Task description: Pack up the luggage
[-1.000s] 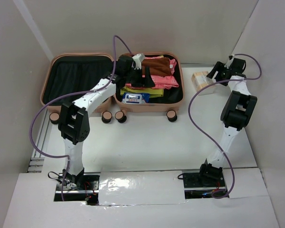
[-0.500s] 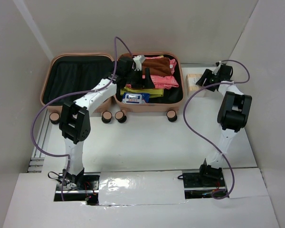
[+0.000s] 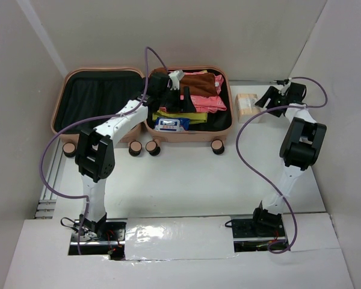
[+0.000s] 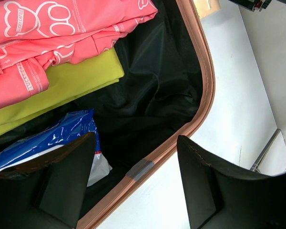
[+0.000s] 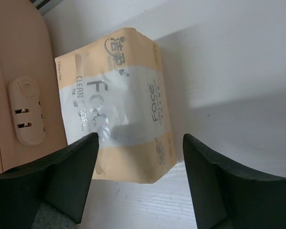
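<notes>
The peach-pink luggage (image 3: 192, 138) lies open at the back of the table. Its left half shows bare black lining. The right half holds a pink garment (image 3: 206, 101), a yellow-green one (image 4: 71, 86), a brown one (image 3: 198, 84) and a blue packet (image 3: 170, 124). My left gripper (image 3: 179, 99) hangs open and empty over that half, above the pink garment. A tan tissue pack (image 3: 248, 103) lies on the table just right of the luggage. My right gripper (image 3: 266, 99) is open above the tissue pack's (image 5: 119, 105) near end, apart from it.
White walls close in on both sides and behind. The luggage's wheels (image 3: 143, 148) stick out toward me along its front. A metal rail (image 3: 48, 192) runs along the table's left edge. The luggage's lock (image 5: 25, 119) faces the tissue pack.
My right gripper swung left over the tissue pack, then drew back to the right. The pack now lies a little nearer the luggage. The left arm has barely moved.
</notes>
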`<state>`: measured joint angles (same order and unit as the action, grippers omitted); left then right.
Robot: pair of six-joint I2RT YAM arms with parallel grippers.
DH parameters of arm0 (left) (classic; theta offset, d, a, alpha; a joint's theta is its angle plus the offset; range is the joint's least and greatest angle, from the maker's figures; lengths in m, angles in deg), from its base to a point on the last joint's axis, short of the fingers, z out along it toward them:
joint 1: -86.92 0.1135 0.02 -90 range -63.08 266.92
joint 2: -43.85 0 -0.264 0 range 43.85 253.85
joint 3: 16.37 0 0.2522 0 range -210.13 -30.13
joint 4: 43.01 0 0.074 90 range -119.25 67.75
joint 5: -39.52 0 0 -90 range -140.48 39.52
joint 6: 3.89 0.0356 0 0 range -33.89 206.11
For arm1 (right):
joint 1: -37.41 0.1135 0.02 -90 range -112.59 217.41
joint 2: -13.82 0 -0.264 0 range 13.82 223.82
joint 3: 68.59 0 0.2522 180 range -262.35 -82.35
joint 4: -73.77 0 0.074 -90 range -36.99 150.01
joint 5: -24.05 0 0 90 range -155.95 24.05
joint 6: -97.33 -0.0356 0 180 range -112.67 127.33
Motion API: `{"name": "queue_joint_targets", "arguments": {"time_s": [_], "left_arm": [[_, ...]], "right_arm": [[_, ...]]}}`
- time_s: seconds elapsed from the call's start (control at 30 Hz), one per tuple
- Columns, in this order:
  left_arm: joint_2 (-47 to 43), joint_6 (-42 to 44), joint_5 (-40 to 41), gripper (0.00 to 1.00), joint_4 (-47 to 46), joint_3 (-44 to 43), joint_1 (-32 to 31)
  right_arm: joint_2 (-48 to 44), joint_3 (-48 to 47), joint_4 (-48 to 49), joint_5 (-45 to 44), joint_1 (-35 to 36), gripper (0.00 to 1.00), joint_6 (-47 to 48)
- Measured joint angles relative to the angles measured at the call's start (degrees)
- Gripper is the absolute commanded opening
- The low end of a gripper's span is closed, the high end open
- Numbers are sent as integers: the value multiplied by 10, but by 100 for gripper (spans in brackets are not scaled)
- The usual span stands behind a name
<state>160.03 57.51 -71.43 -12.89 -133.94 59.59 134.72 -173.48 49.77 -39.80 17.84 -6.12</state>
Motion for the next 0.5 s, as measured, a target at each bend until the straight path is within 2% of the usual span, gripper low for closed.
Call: {"name": "queue_joint_targets", "arguments": {"time_s": [0.17,0.5], "left_arm": [[0,2,-5,81,-1,4,0],[0,17,-6,81,4,24,0]], "right_arm": [[0,0,8,25,-3,75,-5],[39,-38,15,43,-3,61,-10]]}}
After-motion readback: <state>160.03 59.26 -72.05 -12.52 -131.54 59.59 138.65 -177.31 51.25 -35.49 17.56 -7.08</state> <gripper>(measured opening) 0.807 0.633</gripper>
